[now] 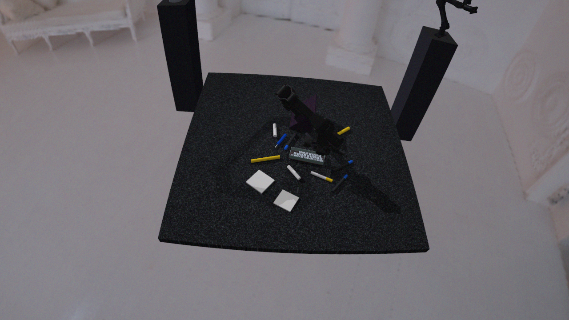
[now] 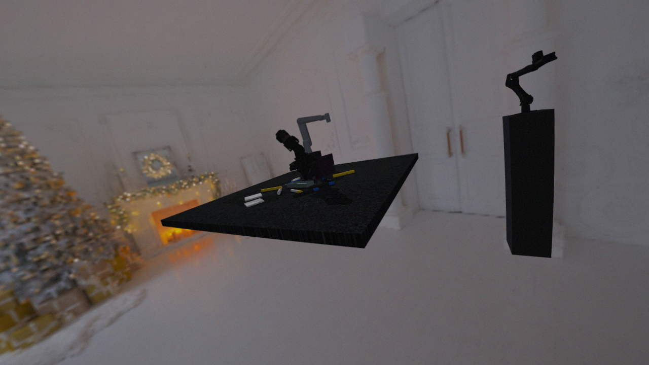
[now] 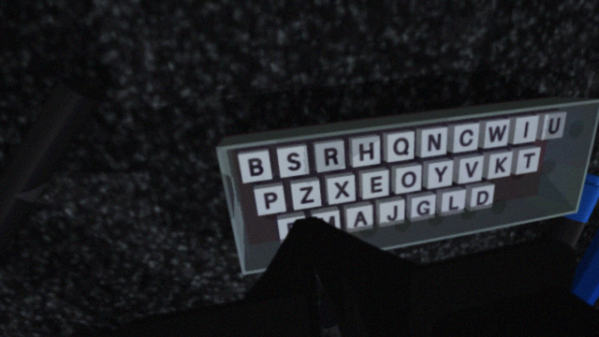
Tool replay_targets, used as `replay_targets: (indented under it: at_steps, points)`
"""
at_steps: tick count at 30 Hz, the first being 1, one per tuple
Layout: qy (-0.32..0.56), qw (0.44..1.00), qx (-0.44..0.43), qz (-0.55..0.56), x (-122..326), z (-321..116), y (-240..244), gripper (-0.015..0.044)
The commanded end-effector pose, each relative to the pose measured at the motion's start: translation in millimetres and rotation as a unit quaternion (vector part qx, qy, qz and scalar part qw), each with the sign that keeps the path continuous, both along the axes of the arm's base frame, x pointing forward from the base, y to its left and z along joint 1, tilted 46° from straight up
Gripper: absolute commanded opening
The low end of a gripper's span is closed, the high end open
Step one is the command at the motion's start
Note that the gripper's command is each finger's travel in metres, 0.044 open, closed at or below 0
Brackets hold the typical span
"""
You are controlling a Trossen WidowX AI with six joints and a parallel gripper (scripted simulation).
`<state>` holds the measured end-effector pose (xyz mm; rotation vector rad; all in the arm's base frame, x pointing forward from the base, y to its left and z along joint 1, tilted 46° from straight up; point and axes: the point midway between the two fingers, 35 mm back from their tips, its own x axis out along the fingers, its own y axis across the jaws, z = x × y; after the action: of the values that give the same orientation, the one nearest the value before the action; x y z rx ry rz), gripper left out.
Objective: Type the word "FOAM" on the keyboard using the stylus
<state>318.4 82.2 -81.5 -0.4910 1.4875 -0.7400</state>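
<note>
keyboard (image 1: 306, 156) (image 2: 299, 185) (image 3: 375, 183) lies well inside the desk's (image 1: 294, 230) (image 2: 290, 220) (image 3: 140, 61) edges, near the shut hand (image 1: 324, 151) (image 2: 307, 175) (image 3: 306, 227).

In the wrist view, the dark fingers partly cover the keyboard's (image 1: 307, 156) (image 2: 300, 184) (image 3: 519, 187) bottom-row keys; the right-hand blue pieces (image 3: 588, 273) are cut off.

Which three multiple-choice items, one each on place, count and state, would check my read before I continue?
1. Which key sits between the E key and the Y key?
A. J
B. O
C. N

2. How many white square pads are there?
A. Two
B. Three
C. Four

3. The gripper is:
A. wide open
B. half open
C. shut

1 B: the wrist view's middle row reads E, O, Y.
2 A: the top view shows two.
3 C: its fingertips meet in the wrist view.
</note>
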Motion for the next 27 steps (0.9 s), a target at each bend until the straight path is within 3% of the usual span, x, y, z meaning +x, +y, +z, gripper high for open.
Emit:
replay_targets:
  at_steps: [1,8,14,27]
  points:
    - [-0.007,1.000,-0.002,-0.001,4,3,1,0.0000]
    - [-0.007,1.000,-0.002,-0.001,4,4,-1,0.0000]
    - [-0.006,1.000,-0.004,-0.001,-4,44,-41,0.0000]
    - [-0.006,1.000,-0.004,-0.001,-5,45,-42,0.0000]
